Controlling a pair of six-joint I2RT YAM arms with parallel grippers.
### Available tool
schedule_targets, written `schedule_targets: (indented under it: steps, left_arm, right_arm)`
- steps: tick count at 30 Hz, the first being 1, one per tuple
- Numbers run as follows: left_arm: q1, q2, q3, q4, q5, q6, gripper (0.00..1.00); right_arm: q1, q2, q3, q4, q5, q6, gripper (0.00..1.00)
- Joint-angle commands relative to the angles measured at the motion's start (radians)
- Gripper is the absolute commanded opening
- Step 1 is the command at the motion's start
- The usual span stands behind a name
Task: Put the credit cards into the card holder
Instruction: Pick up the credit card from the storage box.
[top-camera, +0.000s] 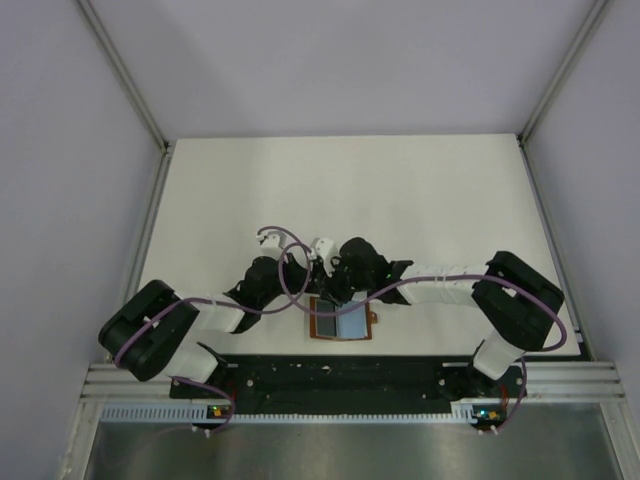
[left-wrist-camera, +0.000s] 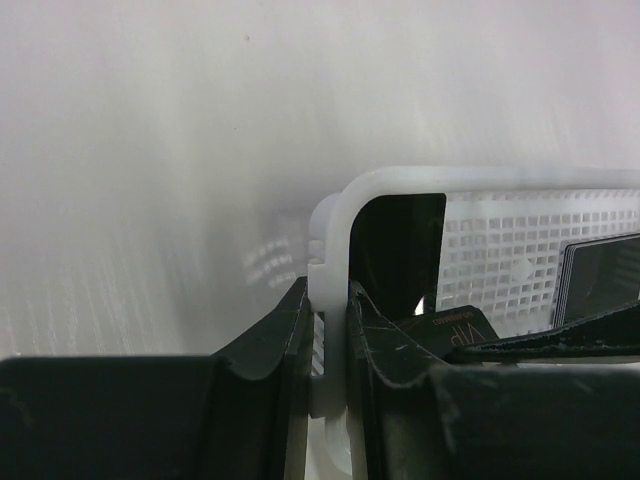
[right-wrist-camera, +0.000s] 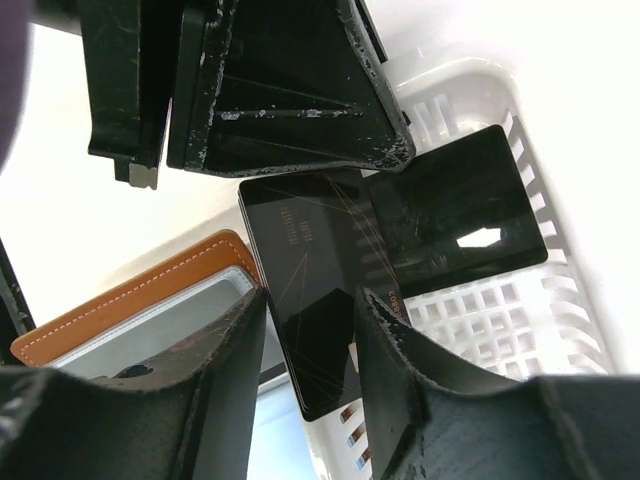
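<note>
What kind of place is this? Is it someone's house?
Probably a robot testing booth, not a house: a bare white table, plain grey walls on metal frame posts, and a left arm and right arm bolted at the table's edge.

Card (right-wrist-camera: 315, 300) between right jaws: glossy black, fine scratches, faint pale lettering.
Basket (right-wrist-camera: 560, 330) right of jaws: white, grid mesh.
Wallet (right-wrist-camera: 130, 295) left of jaws: tan-brown, white stitching, blue-grey lining.
</note>
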Motion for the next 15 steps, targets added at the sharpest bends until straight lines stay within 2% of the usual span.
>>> schedule_targets:
  steps: [1,8,15]
  left_arm:
    - [-0.001,0.003,0.025,0.094,0.01,-0.022,0.0]
    - [0.0,0.002,0.022,0.096,0.01,-0.023,0.0]
    - [0.0,0.0,0.031,0.063,-0.007,-0.02,0.0]
  right_arm:
    - [0.017,0.016,0.041,-0.004,0.059,-0.015,0.38]
    - [0.017,0.012,0.037,0.01,0.076,0.031,0.25]
    - [0.014,-0.008,0.039,0.036,0.037,0.092,0.19]
